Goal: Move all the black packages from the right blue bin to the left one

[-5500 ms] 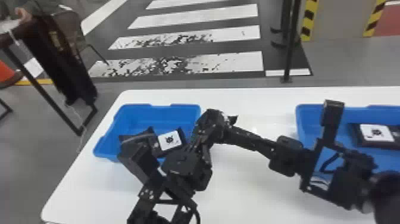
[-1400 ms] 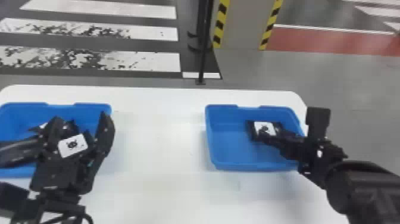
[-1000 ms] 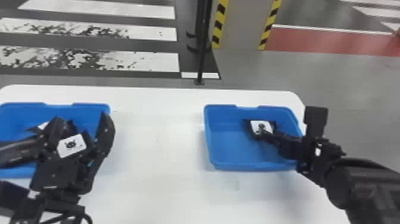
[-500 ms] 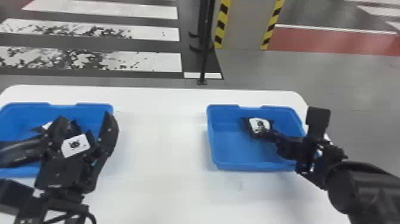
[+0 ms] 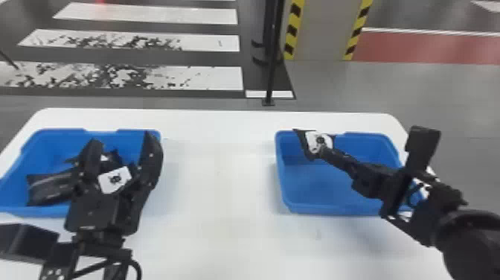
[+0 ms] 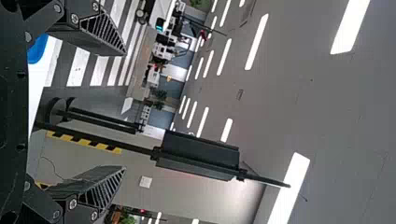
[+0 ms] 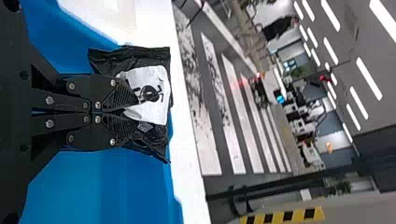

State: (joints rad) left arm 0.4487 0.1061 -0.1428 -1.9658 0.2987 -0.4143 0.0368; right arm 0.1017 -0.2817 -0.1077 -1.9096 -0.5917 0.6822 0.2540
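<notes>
At the far left corner of the right blue bin (image 5: 335,203), my right gripper (image 5: 323,149) is shut on a black package (image 5: 308,147) with a white label. In the right wrist view the fingers of my right gripper (image 7: 135,103) pinch that package (image 7: 105,59), crumpling its label. Several black packages (image 5: 50,189) lie in the left blue bin (image 5: 48,139). My left gripper (image 5: 121,147) stands over that bin, fingers wide apart, a white-labelled package (image 5: 115,179) visible between them. The left wrist view shows my left gripper (image 6: 123,111) open, nothing held.
Both bins stand on a white table (image 5: 219,178), with bare tabletop between them. A thin black post (image 5: 273,63) rises from the floor behind the table. The right arm reaches across the right bin's near right corner.
Over the last half second the right gripper has carried the package leftward and toward the bin's far left corner. The left arm has shifted and opened its gripper since the first picture; the head view swung right earlier.
</notes>
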